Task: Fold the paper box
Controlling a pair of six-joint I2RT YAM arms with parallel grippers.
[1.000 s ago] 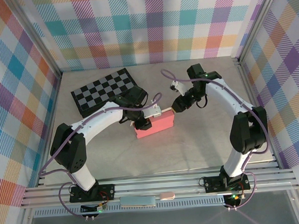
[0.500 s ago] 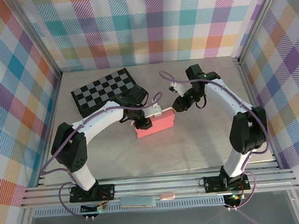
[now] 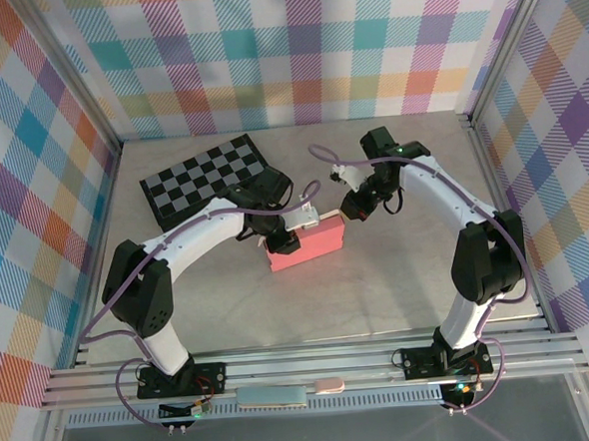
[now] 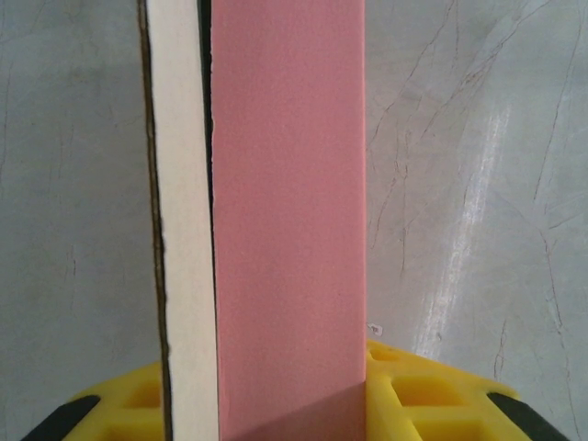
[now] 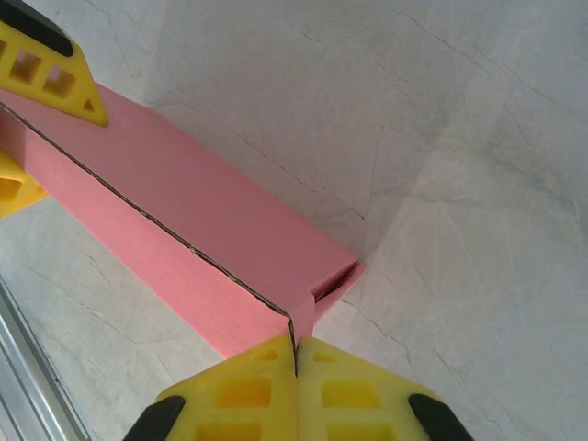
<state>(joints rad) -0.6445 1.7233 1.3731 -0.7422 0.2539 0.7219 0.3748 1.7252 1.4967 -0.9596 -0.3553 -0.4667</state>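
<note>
The paper box [image 3: 308, 244] stands as an upright pink block at the middle of the table. My left gripper [image 3: 284, 239] is shut on its left end. In the left wrist view the pink face [image 4: 289, 211] and a pale whitish flap [image 4: 182, 230] stand between my yellow fingers [image 4: 432, 390]. My right gripper [image 3: 352, 209] is at the box's far right corner. Its yellow fingertips [image 5: 262, 381] are pressed together on the thin pink end flap [image 5: 306, 320] of the box [image 5: 184, 211]. The left gripper's fingers [image 5: 57, 66] show at the box's other end.
A black-and-grey checkered board [image 3: 205, 176] lies at the back left, close behind the left arm. Plaid cloth walls [image 3: 294, 51] close in the table on three sides. A metal rail [image 3: 313, 364] runs along the near edge.
The right gripper's fingers have come together at the box's corner. The left gripper and the box have stayed in place.
</note>
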